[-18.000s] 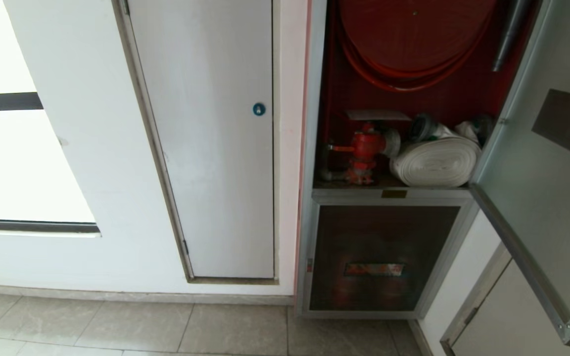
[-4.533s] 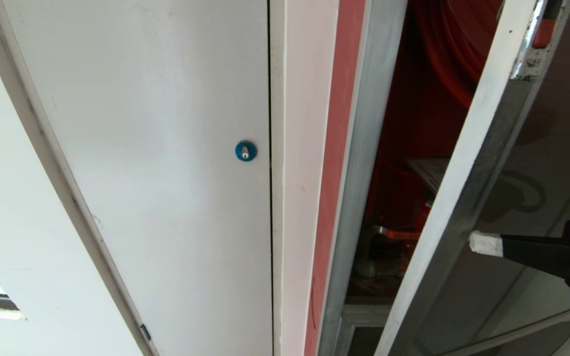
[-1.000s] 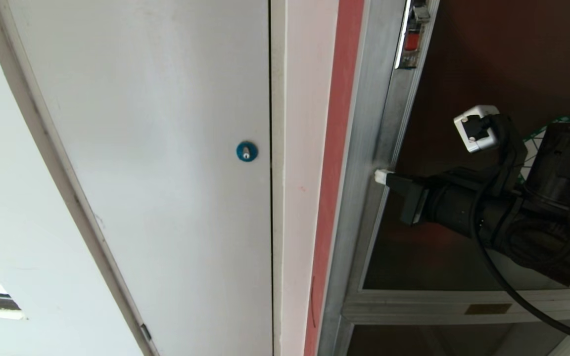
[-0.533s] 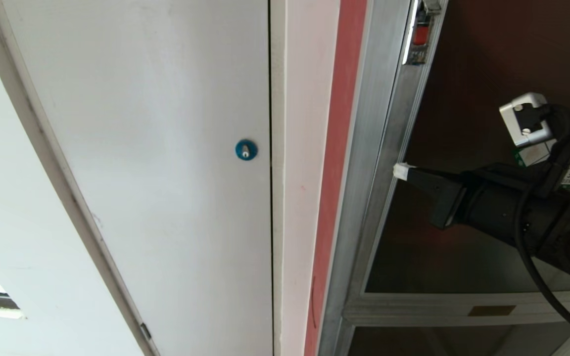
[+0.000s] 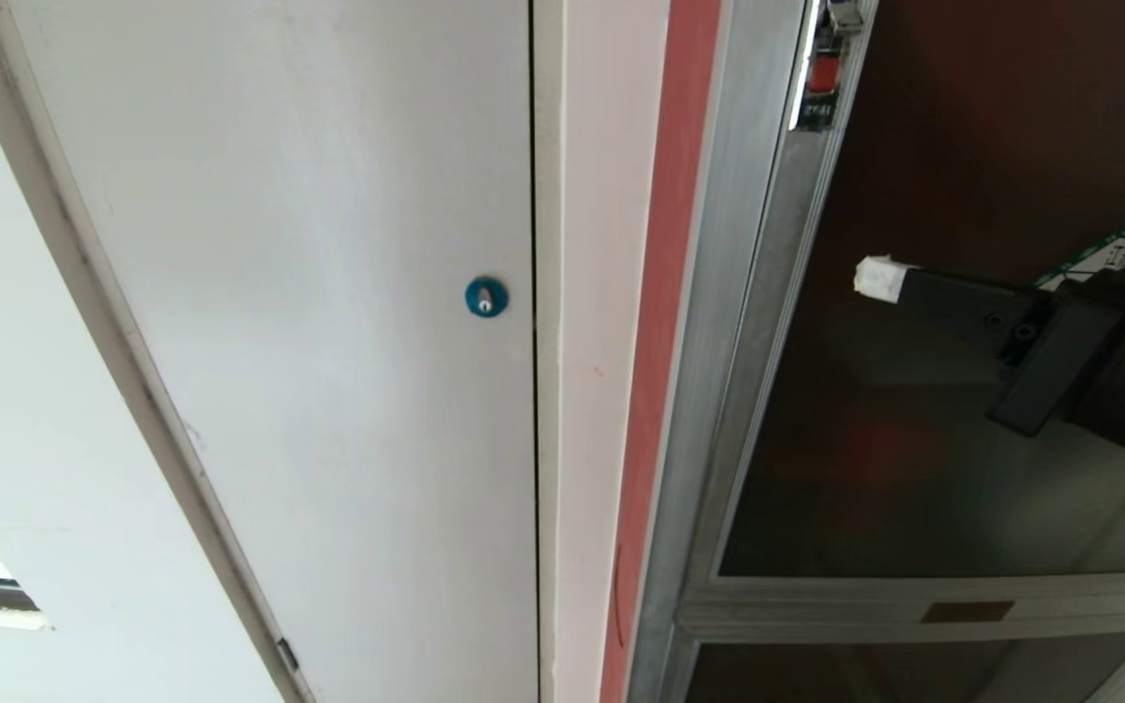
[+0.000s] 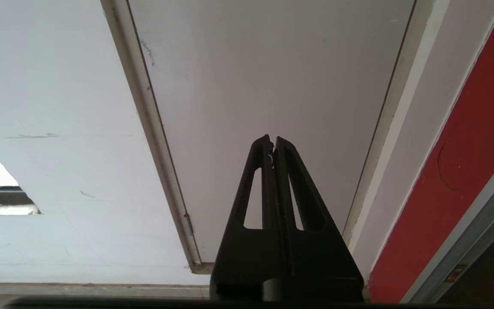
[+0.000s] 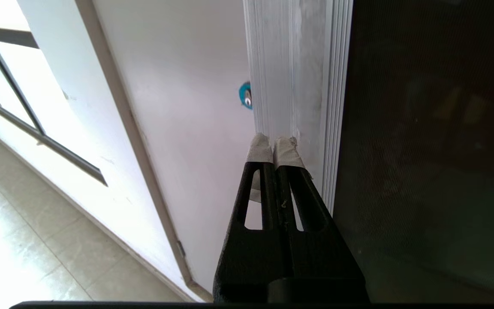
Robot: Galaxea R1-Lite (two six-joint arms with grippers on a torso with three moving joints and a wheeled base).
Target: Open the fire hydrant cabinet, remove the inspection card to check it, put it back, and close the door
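Door (image 5: 914, 469): dark tinted glass in a silver aluminium frame, lying flush in the fire hydrant cabinet (image 5: 719, 410) opening; no gap shows along its latch-side edge.
Latch (image 5: 819, 83): small metal fitting with a red part, high on the door's frame stile.
Sticker (image 5: 1124, 249): green-bordered, white, printed characters; only a corner shows on the glass, behind the right arm.
Inspection card: not visible; the tinted glass shows only a dim reddish patch behind it, nothing I can identify.
Right gripper (image 5: 880, 278): out in front of the glass, reaching in from the right, white-taped tips pointing toward the frame stile, near it but apart from it in the head view. Fingers pressed together, nothing between them. From its own wrist camera (image 7: 275, 146) the taped tips line up with the aluminium stile; I cannot tell contact from there.
Left gripper (image 6: 272, 143): fingers closed tight, empty, pointing at the white panel door (image 6: 272, 77); seen only from its own wrist camera.
White panel door, head view (image 5: 309, 293): plain, shut, left of the cabinet, with a blue round lock (image 5: 485, 297) near its right edge.
Red strip (image 5: 665, 342): painted band between the white wall trim and the cabinet frame.
Lower panel (image 5: 895, 674): second glass panel below the door's bottom rail; a small brass plate (image 5: 968, 612) sits on the rail between them.
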